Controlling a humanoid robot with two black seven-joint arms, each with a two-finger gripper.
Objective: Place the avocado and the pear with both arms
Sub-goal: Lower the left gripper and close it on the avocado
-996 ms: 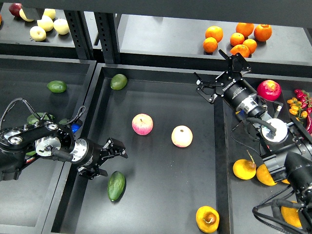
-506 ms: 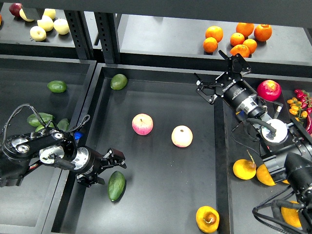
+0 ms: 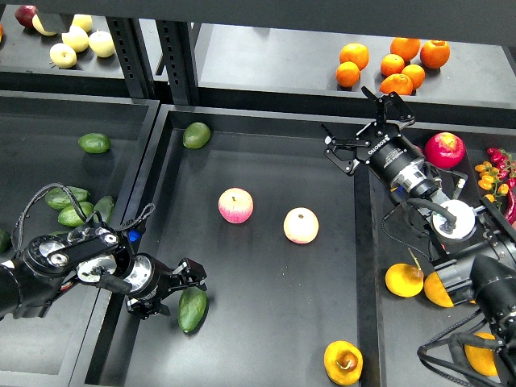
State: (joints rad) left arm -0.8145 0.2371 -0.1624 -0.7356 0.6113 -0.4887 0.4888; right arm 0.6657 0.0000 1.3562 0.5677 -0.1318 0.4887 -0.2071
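The dark green avocado (image 3: 192, 310) lies near the front left of the middle black tray (image 3: 266, 355). My left gripper (image 3: 173, 289) is open, its fingers right beside the avocado's left and upper side. The golden pear (image 3: 343, 362) with a dark brown hollow lies at the tray's front right. My right gripper (image 3: 368, 131) is open and empty above the tray's back right corner, far from the pear.
Two pink-and-yellow apples (image 3: 235, 205) (image 3: 301, 225) lie mid-tray, and a lighter green avocado (image 3: 196, 135) at its back left. The left tray holds more avocados (image 3: 94, 143). Oranges (image 3: 393, 62) sit on the back shelf. More pears (image 3: 404, 280) and a red apple (image 3: 445, 149) lie at right.
My left arm has drawn down and back toward the front, bringing its gripper close beside the avocado. The right gripper has barely moved. The fruits have not moved.
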